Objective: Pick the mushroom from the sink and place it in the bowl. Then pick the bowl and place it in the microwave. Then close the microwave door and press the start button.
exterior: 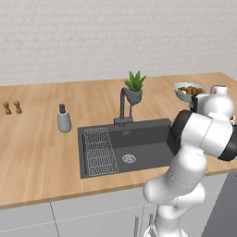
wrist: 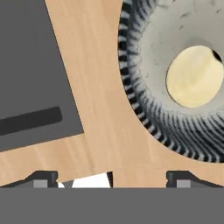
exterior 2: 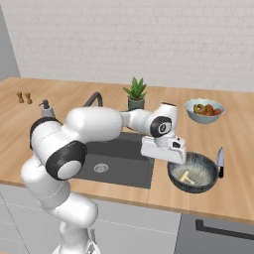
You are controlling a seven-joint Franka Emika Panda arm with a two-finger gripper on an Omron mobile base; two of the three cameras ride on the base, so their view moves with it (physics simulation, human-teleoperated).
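With the mushroom (wrist: pixel 194 77) lying inside it, the rigid, probably weighty bowl (exterior 2: pixel 194 172) at centre right wants a rim grip from the wide-open, empty end effector (wrist: pixel 112 176).

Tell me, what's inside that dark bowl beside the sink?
The mushroom lies inside the bowl, pale against its ribbed wall. The robot's hand covers the bowl's left rim there.

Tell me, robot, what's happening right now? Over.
Gripper open, holding nothing. Mushroom lying in the bowl. Knife beside the bowl. Over.
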